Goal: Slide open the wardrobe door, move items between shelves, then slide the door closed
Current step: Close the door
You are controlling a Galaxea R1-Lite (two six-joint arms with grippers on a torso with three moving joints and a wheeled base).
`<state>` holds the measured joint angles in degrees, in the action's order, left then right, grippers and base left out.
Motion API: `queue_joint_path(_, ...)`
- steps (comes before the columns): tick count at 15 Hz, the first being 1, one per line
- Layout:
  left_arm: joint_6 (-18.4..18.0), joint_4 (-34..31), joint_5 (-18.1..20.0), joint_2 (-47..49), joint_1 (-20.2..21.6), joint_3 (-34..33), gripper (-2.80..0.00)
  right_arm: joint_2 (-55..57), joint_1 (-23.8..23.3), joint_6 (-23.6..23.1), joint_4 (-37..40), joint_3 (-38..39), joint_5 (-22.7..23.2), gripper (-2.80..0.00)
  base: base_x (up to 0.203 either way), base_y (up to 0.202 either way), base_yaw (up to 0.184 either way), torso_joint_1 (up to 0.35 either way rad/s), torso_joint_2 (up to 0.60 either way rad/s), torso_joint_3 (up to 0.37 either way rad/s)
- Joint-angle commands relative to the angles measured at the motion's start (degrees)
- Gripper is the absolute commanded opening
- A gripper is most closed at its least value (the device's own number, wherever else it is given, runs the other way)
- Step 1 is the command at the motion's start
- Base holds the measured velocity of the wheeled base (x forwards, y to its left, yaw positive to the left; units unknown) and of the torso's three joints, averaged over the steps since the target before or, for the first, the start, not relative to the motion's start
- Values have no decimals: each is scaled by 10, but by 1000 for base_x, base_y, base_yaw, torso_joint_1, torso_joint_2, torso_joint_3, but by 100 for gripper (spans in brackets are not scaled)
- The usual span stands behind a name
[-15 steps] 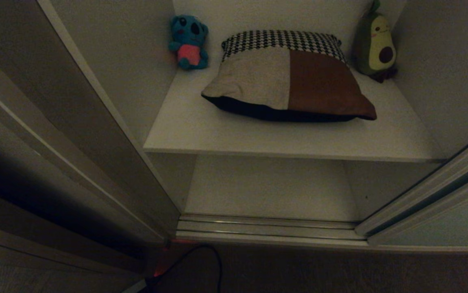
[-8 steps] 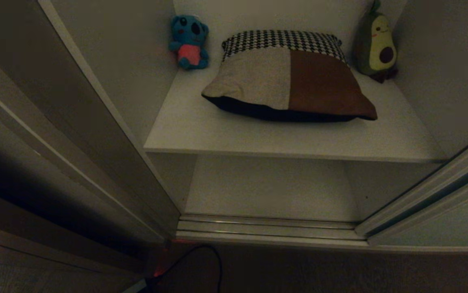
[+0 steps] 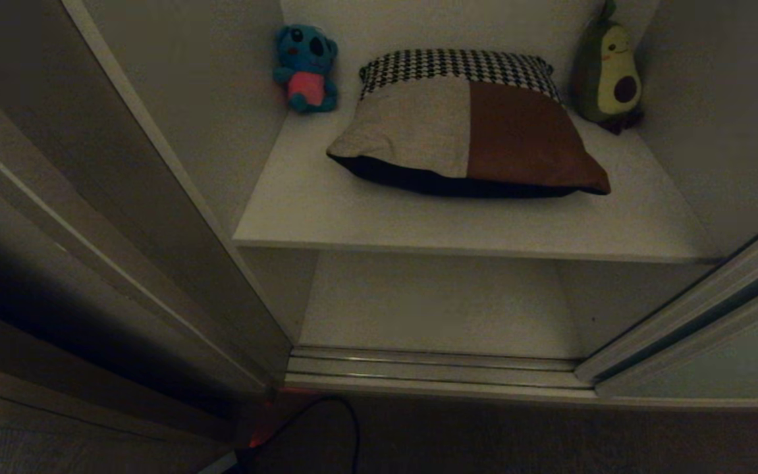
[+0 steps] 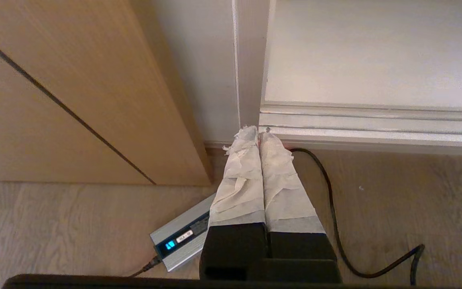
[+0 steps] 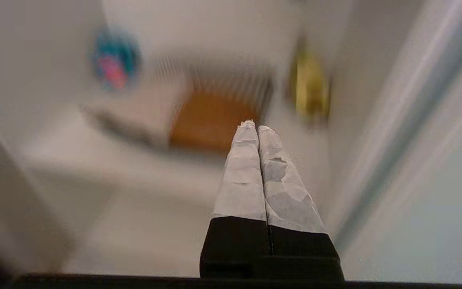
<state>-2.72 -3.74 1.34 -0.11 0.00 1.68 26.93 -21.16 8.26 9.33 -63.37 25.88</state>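
Wardrobe, door slid aside; contents listed by compartment.

Upper shelf (image 3: 326, 217), off-white board between white side walls: three items. Cushion (image 3: 467, 131), lying flat at centre, houndstooth band toward the back wall, beige block on the left, rust-brown block on the right, dark underside showing at the front edge. Koala plush (image 3: 306, 66), teal with pink belly, upright in the back left corner, apart from the cushion. Avocado plush (image 3: 608, 69), green, upright in the back right corner, just beside the cushion's rear corner.

Lower shelf (image 3: 438, 306): plain off-white board behind the ribbed floor track (image 3: 431, 370).

Sliding wardrobe door (image 3: 721, 368): pale grey-green panel with light frame, standing at the right of the opening.

Surroundings: brown wooden panelling (image 4: 54, 100) left of the opening; wood-look floor (image 4: 74, 224); a silver power adapter (image 4: 180, 239) on the floor, with a black cable (image 4: 331, 208) running past the track.

Left end effector (image 4: 258, 134): taped fingers pressed together, empty, low over the floor near the track's left end.

Right end effector (image 5: 257, 127): taped fingers pressed together, empty, before the opening, pointing toward the cushion; this view is blurred.
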Motion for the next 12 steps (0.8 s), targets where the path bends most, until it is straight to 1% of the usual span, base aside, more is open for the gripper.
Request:
queue_joint_path(1,0,0,0,2,0,0,-280,-10,59,-52,10,78,-42,-280,0,0,0,0,0,0)
queue_joint_path(2,0,0,0,2,0,1,-280,-22,89,-97,20,131,-88,-280,0,0,0,0,0,0)
queue_joint_path(3,0,0,0,2,0,1,-280,-42,118,-130,27,179,-132,-280,0,0,0,0,0,0)
queue_joint_path(4,0,0,0,2,0,0,-280,-80,147,-154,33,239,-170,-280,0,0,0,0,0,0)
queue_joint_path(6,0,0,0,2,0,0,-280,-148,184,-183,39,356,-217,-280,0,0,0,0,0,0)
queue_joint_path(8,0,0,0,2,0,0,-280,-183,201,-190,42,455,-240,-280,0,0,0,0,0,0)
queue_joint_path(10,0,0,0,2,0,1,-280,-255,206,-184,46,501,-236,-280,0,0,0,0,0,0)
queue_joint_path(12,0,0,0,2,0,0,-280,-272,210,-171,23,548,-228,-280,0,0,0,0,0,0)
